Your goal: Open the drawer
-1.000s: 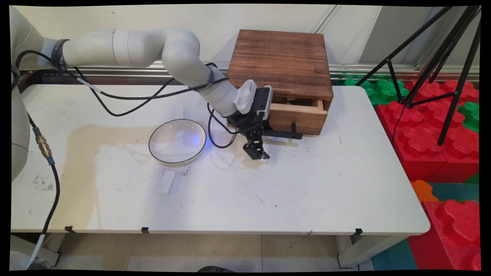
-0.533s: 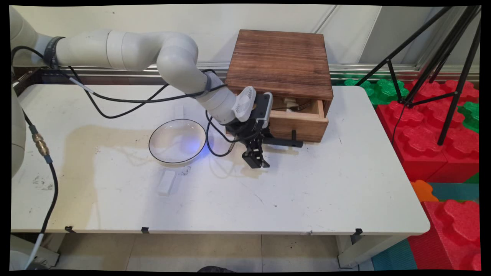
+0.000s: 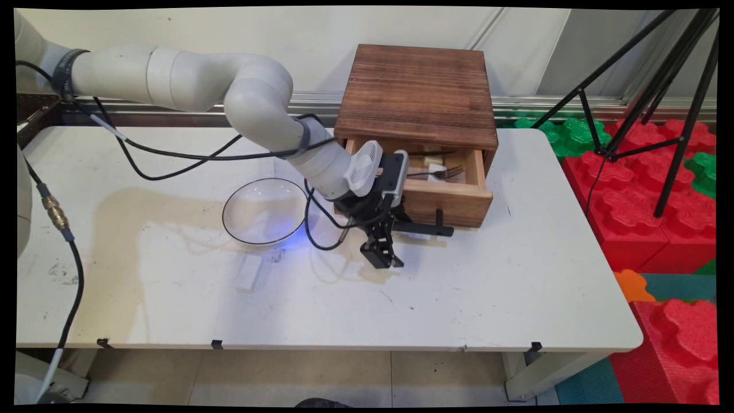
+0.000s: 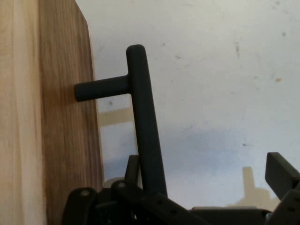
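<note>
A dark wooden box (image 3: 417, 92) stands at the table's back, and its drawer (image 3: 447, 198) is pulled partly out. Inside the drawer lie a fork (image 3: 441, 171) and some pale pieces. My gripper (image 3: 383, 255) is at the left end of the drawer's black bar handle (image 3: 427, 230). In the hand view the handle (image 4: 143, 117) runs down beside the drawer front (image 4: 65, 140). The gripper (image 4: 208, 173) stands open. One finger (image 4: 133, 165) is hooked between handle and wood, and the other (image 4: 281, 172) is far off to the right.
A white plate (image 3: 265, 211) with a dark rim sits just left of the gripper. A small white block (image 3: 250, 273) lies in front of the plate. Black cables hang from the arm over the table. A tripod (image 3: 659, 103) and red and green foam blocks (image 3: 648, 189) stand right of the table.
The gripper has moved toward the table's near side. The drawer has slid out with it, uncovering the fork inside.
</note>
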### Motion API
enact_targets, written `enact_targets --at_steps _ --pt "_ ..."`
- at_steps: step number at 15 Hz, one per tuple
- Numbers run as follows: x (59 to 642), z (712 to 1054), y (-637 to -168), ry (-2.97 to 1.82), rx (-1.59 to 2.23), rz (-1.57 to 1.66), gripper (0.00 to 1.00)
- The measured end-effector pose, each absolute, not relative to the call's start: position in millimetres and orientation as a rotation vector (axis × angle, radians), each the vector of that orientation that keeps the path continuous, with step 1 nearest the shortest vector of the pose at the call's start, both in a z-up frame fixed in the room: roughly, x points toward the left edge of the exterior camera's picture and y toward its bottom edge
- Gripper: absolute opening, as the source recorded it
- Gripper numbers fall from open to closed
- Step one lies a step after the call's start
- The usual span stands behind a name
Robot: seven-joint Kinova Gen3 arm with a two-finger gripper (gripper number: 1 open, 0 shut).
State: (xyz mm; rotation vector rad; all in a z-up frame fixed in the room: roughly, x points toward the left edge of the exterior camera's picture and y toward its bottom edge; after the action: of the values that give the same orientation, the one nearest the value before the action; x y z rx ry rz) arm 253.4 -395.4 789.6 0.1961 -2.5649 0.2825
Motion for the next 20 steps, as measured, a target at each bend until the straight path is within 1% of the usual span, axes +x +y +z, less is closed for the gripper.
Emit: enact_targets --at_steps 20 --pt "230.9 796.2 -329.4 -2.537 0.212 0.167 1.00"
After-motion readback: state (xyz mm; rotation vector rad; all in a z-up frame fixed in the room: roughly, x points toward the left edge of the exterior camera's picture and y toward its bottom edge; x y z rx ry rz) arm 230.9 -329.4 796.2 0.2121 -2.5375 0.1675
